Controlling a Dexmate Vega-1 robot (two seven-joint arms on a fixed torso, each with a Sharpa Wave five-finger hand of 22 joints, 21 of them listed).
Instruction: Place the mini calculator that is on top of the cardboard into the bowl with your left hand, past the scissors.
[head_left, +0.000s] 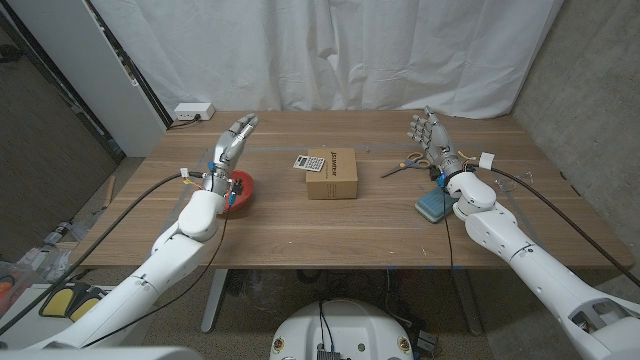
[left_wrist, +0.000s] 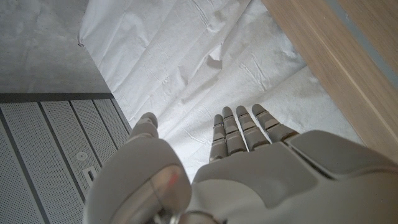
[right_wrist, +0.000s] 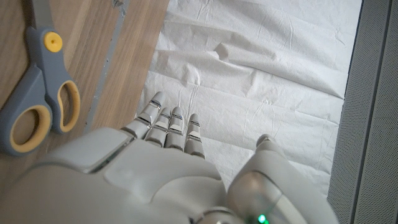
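- Mini calculator (head_left: 311, 163) is seen lying flat on the left part of the cardboard box's (head_left: 333, 178) top, near the middle of the counter (head_left: 330, 230).
- From the left robot hand (head_left: 232, 147), the calculator is found at about 3 o'clock in the head view, well apart, with bare wood between them.
- The calculator's long axis appears to run from 9 to 3 o'clock, though it is too small for this to be told with certainty.
- The left robot hand is held raised with nothing in it, its fingers (left_wrist: 239, 127) straight and close together and the thumb set apart.
- The red bowl (head_left: 240, 192) is seen just below and behind that hand, partly hidden by the left wrist.
- The left hand is judged the nearer of the two to the calculator, though not by much.
- The right robot hand (head_left: 430, 138) is also held raised, empty, with fingers spread, at the counter's far right.
- The scissors (head_left: 407, 165), with grey and yellow handles, are seen lying on the counter at 3 o'clock from the box, just beside the right hand.
- A blue sponge-like pad (head_left: 434, 205) is seen near the right wrist.
- Nothing is seen standing between the left hand and the calculator; the box's raised edge is judged the one thing to be cleared.
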